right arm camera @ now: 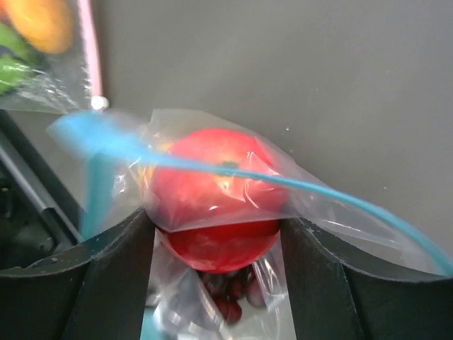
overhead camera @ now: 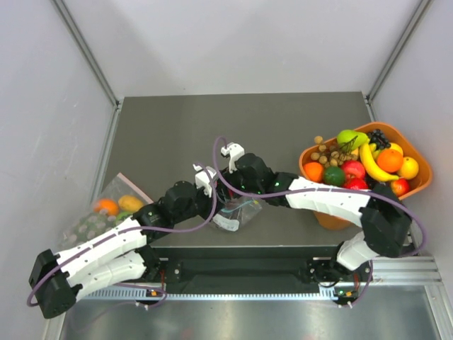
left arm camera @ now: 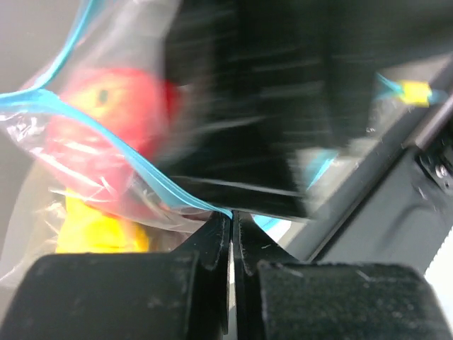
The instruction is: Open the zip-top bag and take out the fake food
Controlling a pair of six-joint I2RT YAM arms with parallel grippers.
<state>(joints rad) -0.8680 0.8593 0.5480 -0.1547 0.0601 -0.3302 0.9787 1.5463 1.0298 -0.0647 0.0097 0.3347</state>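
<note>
Bench (overhead camera: pixel 177 134): the work sits at its near edge, so a dropped fruit could roll off the front.
Basket (overhead camera: pixel 422 180): full of loose fruit at far right, well apart. It is a likely drop point, but reaching it means a long carry.
Pink-strip bag (overhead camera: pixel 106 209): lies at left, well apart. It is the wrong bag.
Bag (overhead camera: pixel 237 212): between both claws near the front edge. The thin film could tear or slip under a hard pull.
Left claw (left arm camera: pixel 231 241): clenched on the bag's lip. With so small a bite, a jerk could strip it free.
Right claw (right arm camera: pixel 216 223): spread to the apple's width, touching it on both sides. I cannot tell whether it squeezes.
Apple (right arm camera: pixel 212 191): glossy and part-wrapped in film, so it could squirt out or drag the bag along.
Zip strip (right arm camera: pixel 340 202): crosses the apple and may snag it.
Lemon (left arm camera: pixel 99 227): lies below the apple and may spill.
Grapes (right arm camera: pixel 230 297): lie deepest in the bag.
</note>
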